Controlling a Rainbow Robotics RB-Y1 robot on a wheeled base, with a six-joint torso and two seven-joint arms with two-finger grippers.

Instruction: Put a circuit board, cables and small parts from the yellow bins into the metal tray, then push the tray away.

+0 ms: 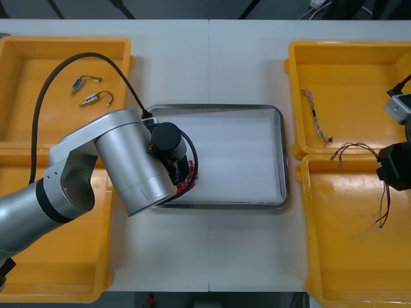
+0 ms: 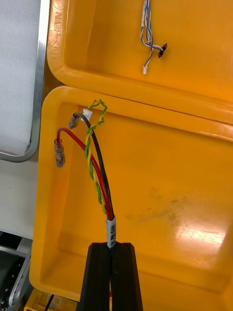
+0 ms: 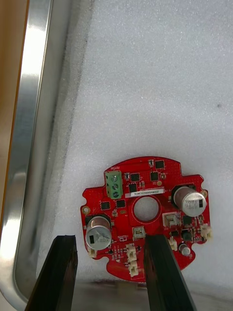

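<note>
Circuit board (image 3: 145, 216) lies in metal tray (image 1: 280, 154), left gripper (image 3: 110, 239) spread above; right gripper (image 2: 112, 249) pinches cables (image 2: 94, 165) over yellow bin (image 2: 165, 189).

Four yellow bins (image 1: 38, 96), one metal tray (image 1: 281, 160), one circuit board (image 3: 145, 192), two cables (image 1: 317, 115), two small metal parts (image 1: 85, 81).

Front view: the left arm (image 1: 135, 167) covers nearly all of the round red circuit board (image 1: 187, 186) in the metal tray (image 1: 281, 154), leaving a red sliver. It also hides much of the near left yellow bin (image 1: 58, 282). The small metal parts (image 1: 85, 81) in the far left yellow bin (image 1: 64, 40) are too small to identify.

Right wrist view: the cable bundle (image 2: 99, 180) vanishes between the right gripper (image 2: 111, 247) fingers. In the front view, the picture's right edge cuts that gripper off.

Left wrist view: one finger (image 3: 162, 272) overlaps the board's edge.
</note>
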